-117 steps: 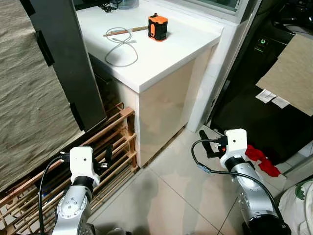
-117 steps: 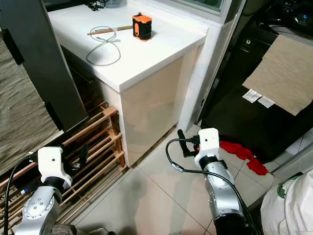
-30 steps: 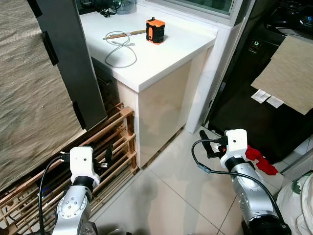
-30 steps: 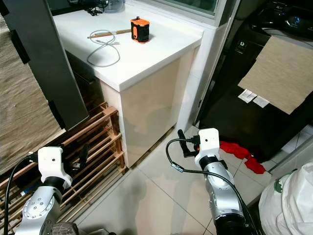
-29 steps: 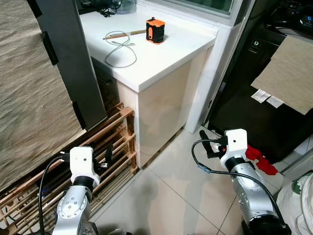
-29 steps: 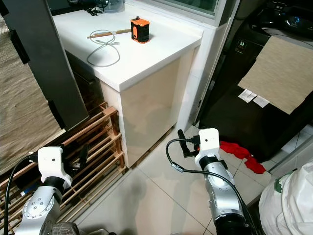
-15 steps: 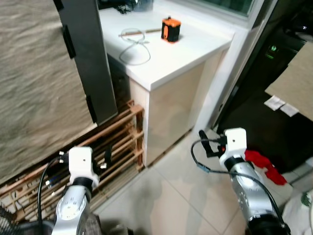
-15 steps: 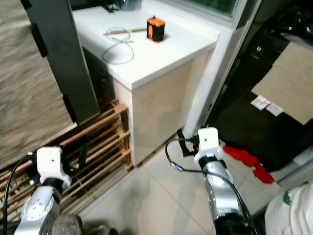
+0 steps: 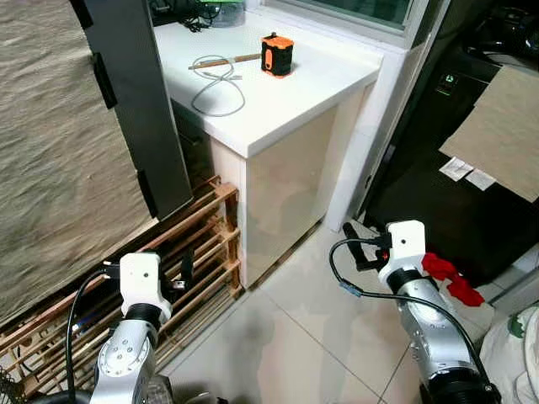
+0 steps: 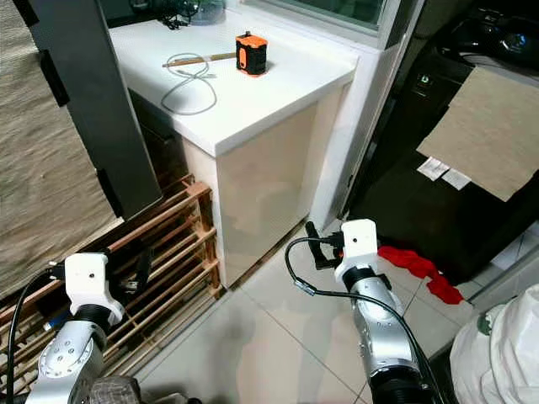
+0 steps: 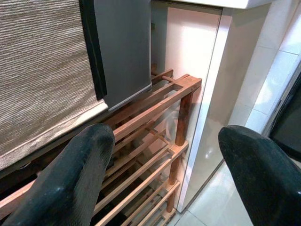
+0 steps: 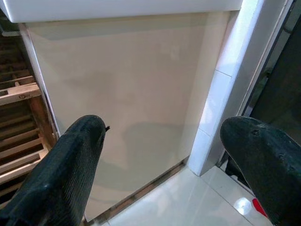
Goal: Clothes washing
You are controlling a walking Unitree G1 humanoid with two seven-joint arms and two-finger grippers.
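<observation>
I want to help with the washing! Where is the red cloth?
The red cloth lies on the floor at the robot's right, at the foot of the dark machine, just beyond the right hand.

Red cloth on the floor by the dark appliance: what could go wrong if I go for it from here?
The red cloth lies against the dark appliance, partly behind the right gripper, so a reach may knock the appliance front. The left gripper hangs close to the wooden rack and could snag its slats on a turn. The white bag crowds the right side.
</observation>
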